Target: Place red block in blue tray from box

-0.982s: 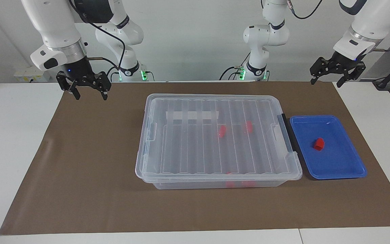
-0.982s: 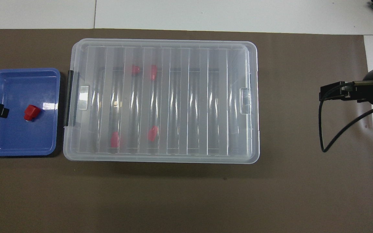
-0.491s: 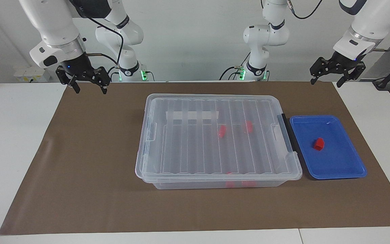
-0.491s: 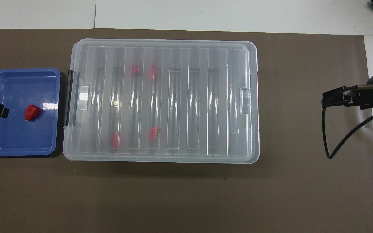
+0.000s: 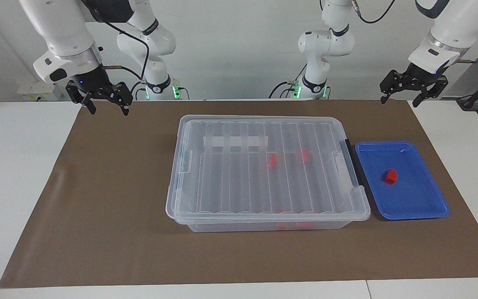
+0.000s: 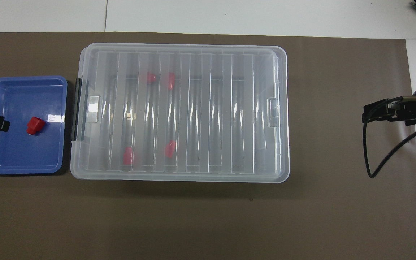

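The clear box [image 5: 239, 182] stands mid-table with its ribbed lid on, and it also shows in the overhead view [image 6: 208, 108]. Several red blocks [image 6: 170, 148] lie inside it. One red block [image 5: 390, 176] lies in the blue tray [image 5: 413, 199], which sits beside the box's black handle [image 5: 353, 164] toward the left arm's end. The block [image 6: 34, 125] and the tray [image 6: 20, 155] also show from overhead. My left gripper [image 5: 400, 99] hangs open and empty in the air above the mat's edge by the tray's end. My right gripper [image 5: 107, 109] is open and empty, raised over the middle of the mat's edge at the right arm's end.
A brown mat [image 5: 110, 199] covers the table under everything. White table shows around it [image 5: 15, 166]. A black cable [image 6: 377, 162] loops from the right gripper's wrist.
My right gripper has drawn back slightly toward its own end of the table, away from the box. The left arm, the box, the tray and the blocks have not moved.
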`<state>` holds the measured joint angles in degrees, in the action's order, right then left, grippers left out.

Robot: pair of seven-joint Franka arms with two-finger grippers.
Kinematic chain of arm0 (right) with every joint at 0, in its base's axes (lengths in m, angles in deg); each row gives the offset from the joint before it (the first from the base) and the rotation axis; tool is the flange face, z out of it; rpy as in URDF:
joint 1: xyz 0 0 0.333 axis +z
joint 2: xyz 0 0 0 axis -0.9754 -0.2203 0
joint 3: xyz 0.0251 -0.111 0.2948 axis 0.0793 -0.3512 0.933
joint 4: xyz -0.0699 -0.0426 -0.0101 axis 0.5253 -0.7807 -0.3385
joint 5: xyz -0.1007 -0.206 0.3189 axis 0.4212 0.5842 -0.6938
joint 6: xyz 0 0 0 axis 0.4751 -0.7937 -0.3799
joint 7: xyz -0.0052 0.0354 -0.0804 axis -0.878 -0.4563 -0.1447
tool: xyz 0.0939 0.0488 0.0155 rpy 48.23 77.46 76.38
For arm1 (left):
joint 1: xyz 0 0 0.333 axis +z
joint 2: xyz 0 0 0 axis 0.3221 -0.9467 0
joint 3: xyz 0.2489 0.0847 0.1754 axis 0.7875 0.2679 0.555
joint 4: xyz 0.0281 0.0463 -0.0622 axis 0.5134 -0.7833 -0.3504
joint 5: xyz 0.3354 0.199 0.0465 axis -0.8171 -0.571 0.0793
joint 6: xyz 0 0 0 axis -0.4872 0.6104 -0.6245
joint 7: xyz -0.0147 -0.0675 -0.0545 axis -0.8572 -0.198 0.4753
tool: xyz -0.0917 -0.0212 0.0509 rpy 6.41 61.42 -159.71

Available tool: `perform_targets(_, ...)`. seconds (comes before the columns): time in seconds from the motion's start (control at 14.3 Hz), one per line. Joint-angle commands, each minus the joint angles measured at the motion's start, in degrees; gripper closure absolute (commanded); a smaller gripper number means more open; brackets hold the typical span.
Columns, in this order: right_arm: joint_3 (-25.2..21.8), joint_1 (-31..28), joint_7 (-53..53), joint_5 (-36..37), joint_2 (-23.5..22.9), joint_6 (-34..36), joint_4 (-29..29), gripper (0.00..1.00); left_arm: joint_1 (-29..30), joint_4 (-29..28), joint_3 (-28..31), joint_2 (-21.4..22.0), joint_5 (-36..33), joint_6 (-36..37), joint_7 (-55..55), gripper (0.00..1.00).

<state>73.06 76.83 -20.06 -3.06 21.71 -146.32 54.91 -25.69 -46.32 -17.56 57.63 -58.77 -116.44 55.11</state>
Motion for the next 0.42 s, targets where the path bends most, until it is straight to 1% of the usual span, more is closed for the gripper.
perform_targets(0.0,0.3,-0.6,-0.7,-0.3,1.1,0.2,1.0,0.0,0.1,-1.3,-0.1,0.8,-0.8,-0.9,-0.5,0.0)
perform_targets(0.35,0.3,-0.6,-0.5,-0.3,1.1,0.1,1.0,0.0,0.1,-1.3,-0.1,0.8,-0.8,-0.9,-0.4,0.0)
